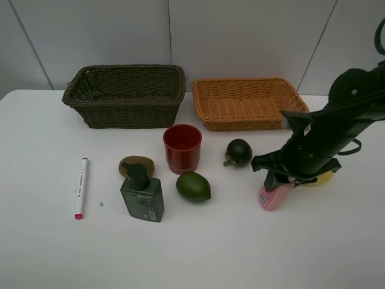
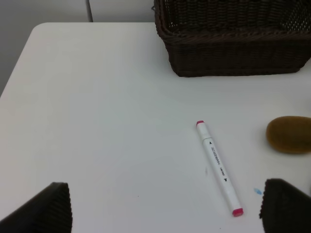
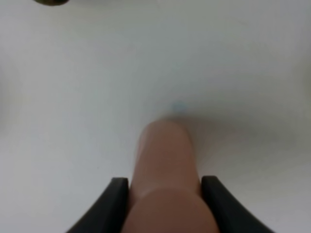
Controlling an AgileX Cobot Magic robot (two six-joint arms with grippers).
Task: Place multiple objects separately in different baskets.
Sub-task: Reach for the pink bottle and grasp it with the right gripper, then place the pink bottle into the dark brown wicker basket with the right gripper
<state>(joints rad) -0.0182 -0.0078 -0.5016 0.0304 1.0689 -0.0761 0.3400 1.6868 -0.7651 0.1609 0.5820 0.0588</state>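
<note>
pink bottle (image 1: 274, 197) sits low at the white surface (image 1: 240, 259), right of the dark round fruit (image 1: 239, 152) and in front of the orange-tan basket (image 1: 246, 102), clamped tight in the right claw (image 3: 165, 182). the left claw (image 2: 165, 211) stands wide open above the white surface, the white marker (image 2: 218, 167) lying just beyond it, the brown kiwi (image 2: 289, 134) near the marker.

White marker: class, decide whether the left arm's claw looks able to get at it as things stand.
Probably yes. The left claw is open and the white marker lies flat on bare table before it. The kiwi and dark basket sit apart from it, so nothing seems to block the way.
</note>
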